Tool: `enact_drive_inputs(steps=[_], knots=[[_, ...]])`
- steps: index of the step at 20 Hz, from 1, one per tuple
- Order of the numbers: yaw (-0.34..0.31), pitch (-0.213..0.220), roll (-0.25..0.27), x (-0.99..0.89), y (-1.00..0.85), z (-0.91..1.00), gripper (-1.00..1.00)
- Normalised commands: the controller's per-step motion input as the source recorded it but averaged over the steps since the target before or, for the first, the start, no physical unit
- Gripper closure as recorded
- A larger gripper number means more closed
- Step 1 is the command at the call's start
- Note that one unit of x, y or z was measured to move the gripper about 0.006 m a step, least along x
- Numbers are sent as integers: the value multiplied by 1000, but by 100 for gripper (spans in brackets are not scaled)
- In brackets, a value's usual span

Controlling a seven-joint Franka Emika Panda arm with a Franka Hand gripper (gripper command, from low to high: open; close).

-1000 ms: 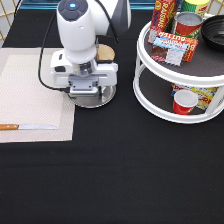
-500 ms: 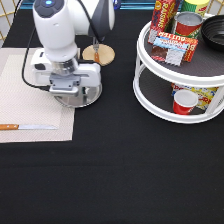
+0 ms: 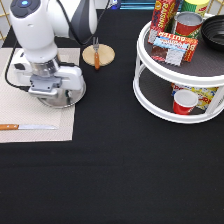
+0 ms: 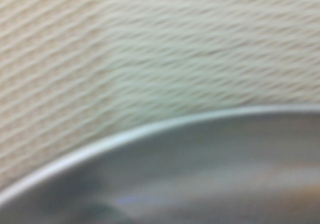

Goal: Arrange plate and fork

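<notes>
My gripper is low over the right part of the beige placemat, at the exterior view's left. It is open over the rim of the round silver plate, which sits mostly over the placemat with its right edge past the mat's border. The wrist view shows the plate's rim close above the woven placemat. The fork, with its brown handle and short tines, lies across the small tan wooden disc, above and to the right of the gripper and apart from it.
A wooden-handled knife lies flat on the placemat's lower edge. A white two-tier turntable stands at the exterior view's right with cans, boxes, a dark pan and a red cup. The tabletop is black.
The gripper has moved towards the exterior view's left with the plate, from beside the wooden disc onto the placemat. The fork and disc, partly hidden behind the arm at first, now show in full.
</notes>
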Motion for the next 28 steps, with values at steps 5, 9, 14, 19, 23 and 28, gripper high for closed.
enact_drive_inputs(steps=[5, 9, 14, 19, 23, 28], knots=[[82, 25, 57, 302, -835, 164, -100], [66, 30, 63, 109, -880, 185, -100], [49, 28, 46, 121, -822, 139, -100], [3, 15, -10, 217, -418, 15, -100], [0, 5, -37, 16, 53, 329, -100], [28, 0, -82, 13, 426, 730, -100]])
